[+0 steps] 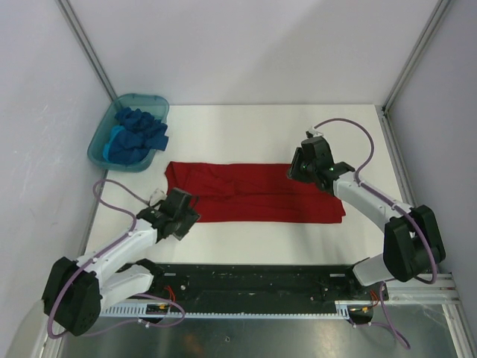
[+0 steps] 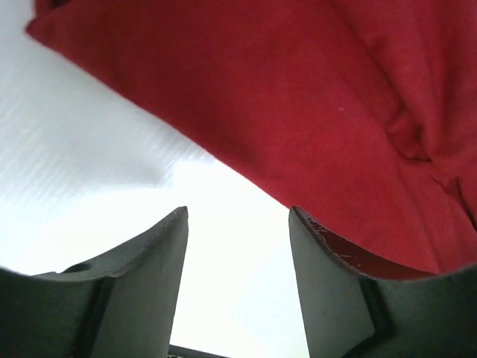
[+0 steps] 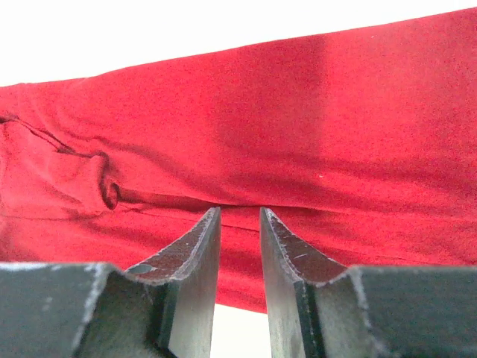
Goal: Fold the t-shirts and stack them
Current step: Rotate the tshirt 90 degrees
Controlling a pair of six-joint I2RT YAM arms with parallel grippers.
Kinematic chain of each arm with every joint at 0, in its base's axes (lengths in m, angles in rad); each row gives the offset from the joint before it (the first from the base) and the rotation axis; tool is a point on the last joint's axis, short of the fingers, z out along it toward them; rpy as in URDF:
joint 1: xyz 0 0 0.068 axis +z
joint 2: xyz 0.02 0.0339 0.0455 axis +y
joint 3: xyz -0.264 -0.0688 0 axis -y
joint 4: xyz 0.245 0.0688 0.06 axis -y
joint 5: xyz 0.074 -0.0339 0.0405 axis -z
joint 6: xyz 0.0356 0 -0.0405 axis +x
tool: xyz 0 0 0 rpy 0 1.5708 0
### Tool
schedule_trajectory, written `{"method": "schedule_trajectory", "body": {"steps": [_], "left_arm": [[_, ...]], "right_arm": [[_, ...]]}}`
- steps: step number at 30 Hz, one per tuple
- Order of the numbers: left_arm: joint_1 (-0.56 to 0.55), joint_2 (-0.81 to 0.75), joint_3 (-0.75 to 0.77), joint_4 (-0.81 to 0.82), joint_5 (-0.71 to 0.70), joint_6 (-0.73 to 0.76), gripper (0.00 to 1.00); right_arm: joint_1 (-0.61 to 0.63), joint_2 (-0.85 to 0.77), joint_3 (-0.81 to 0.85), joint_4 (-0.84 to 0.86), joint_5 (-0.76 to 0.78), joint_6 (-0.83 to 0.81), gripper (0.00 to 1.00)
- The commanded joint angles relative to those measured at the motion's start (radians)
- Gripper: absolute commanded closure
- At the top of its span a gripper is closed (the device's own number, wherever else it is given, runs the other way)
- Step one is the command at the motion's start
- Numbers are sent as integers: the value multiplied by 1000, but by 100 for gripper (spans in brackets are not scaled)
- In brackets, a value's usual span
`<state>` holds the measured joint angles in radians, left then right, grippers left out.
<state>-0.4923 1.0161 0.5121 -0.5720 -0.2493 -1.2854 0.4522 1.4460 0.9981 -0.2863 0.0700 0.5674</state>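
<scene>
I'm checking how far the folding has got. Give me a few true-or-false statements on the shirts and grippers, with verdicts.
1. The red t-shirt lies on the table as a long folded strip. True.
2. The blue t-shirts are stacked on top of the red one. False: they sit bunched in the teal tub at the far left corner.
3. The left gripper is open with nothing between its fingers. True: bare table shows in the gap, beside the red cloth's edge.
4. The right gripper hangs over the tub. False: it is at the red t-shirt's far edge, near its right end.
</scene>
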Motion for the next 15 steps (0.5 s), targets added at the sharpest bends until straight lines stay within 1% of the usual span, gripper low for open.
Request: {"method": "schedule_trajectory", "body": {"steps": [1,5,8,15], "left_arm": [[13,-2,-12,-8,-83,-183,38],[32,51,-9,-7,-113,-224,39],[47,96,11,-7,-142,-242,41],[63,251,85,-6,-193,-250,46]], "right_arm": [[3,-40,13,-32,-29,-27,68],[2,-49,13,-52,-28,-37,68],[2,-59,12,-58,-26,-41,68],[1,-80,1,-59,-21,-43,68]]}}
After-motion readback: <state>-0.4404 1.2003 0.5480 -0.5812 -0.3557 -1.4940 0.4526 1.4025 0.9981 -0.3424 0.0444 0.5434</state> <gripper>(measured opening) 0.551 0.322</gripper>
